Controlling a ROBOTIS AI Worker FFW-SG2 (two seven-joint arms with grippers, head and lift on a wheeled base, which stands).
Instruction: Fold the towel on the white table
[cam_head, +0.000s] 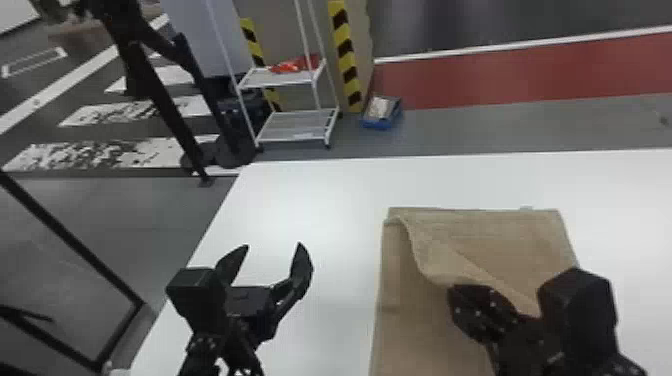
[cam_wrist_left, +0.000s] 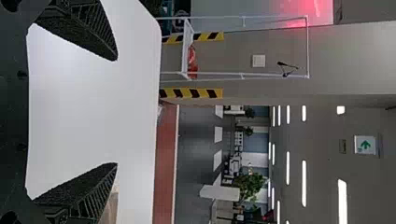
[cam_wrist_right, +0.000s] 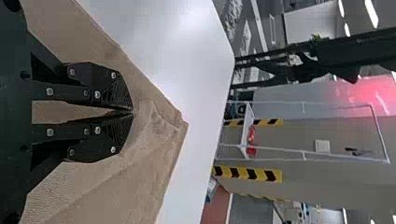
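Note:
The tan towel (cam_head: 415, 320) lies on the right part of the white table (cam_head: 320, 200), with a raised flap folding over near its far left corner. My right gripper (cam_head: 457, 295) is over the towel's middle. In the right wrist view my right gripper (cam_wrist_right: 132, 112) has its fingertips together, pinching the cloth of the towel (cam_wrist_right: 154, 140). Left of the towel, above bare tabletop, is my left gripper (cam_head: 274, 246), open and holding nothing. In the left wrist view the same left gripper (cam_wrist_left: 116, 112) has its fingers wide apart, and an edge of the towel (cam_wrist_left: 111, 207) peeks past one finger.
Beyond the table's far edge stand a white wire rack (cam_head: 300, 125) and a blue box (cam_head: 382, 114) on the floor. A black stand (cam_head: 165, 100) rises behind the table's far left corner. White tabletop extends left of and beyond the towel.

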